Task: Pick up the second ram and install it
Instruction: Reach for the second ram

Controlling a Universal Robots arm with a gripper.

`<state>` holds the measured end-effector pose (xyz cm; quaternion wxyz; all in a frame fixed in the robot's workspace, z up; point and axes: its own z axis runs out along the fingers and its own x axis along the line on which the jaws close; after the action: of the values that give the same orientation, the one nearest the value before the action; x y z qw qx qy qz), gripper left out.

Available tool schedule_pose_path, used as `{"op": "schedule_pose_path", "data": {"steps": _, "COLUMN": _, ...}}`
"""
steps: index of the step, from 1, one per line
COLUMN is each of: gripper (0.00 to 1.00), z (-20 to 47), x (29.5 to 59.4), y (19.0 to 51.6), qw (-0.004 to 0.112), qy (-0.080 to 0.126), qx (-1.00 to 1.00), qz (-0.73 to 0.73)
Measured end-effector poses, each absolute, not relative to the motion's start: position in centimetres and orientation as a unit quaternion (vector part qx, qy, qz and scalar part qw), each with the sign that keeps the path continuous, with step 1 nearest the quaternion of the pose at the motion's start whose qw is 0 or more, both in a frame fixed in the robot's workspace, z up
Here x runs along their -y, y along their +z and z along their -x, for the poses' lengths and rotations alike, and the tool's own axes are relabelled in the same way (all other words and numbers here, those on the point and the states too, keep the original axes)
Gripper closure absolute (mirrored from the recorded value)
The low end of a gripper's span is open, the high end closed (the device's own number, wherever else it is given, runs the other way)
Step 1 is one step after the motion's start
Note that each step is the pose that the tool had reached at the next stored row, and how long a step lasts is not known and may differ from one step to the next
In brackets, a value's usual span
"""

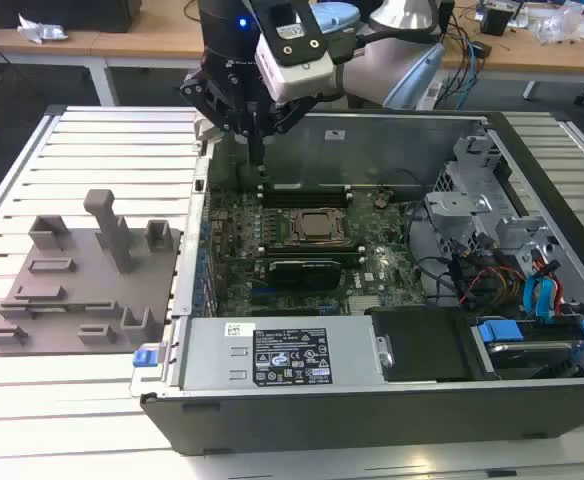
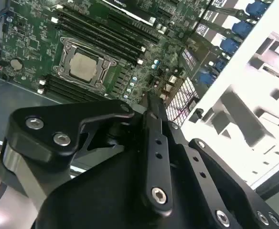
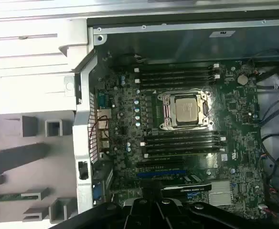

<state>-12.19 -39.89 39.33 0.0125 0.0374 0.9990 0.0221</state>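
White slatted metal table (image 1: 102, 150) bearing an open dark-grey computer case (image 1: 372, 430) and a grey plastic holder (image 1: 72, 290); wood-topped tables (image 1: 142, 40) behind. Black claw (image 1: 258, 152), narrow and empty, above the case's far corner. First wrist view: thin dark-green memory stick (image 3: 8, 196) lying on the holder, outside the case.

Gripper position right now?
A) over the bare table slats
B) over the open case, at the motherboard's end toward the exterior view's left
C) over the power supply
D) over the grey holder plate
B. In the exterior view the gripper hangs inside the open case's outline, above the motherboard. It is apart from the grey holder plate, where what looks like the second ram lies.
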Motion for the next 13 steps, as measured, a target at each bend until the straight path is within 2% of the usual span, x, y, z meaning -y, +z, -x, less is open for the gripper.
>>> {"op": "schedule_pose_path", "data": {"steps": 4, "gripper": 0.9, "z": 16.2, "x": 39.9, "y": 39.3, "qw": 0.013, "qy": 0.022, "qx": -0.999, "qz": -0.037}}
{"op": "schedule_pose_path", "data": {"steps": 13, "gripper": 0.9, "z": 21.0, "x": 39.9, "y": 39.3, "qw": 0.014, "qy": 0.022, "qx": -0.999, "qz": -0.037}}
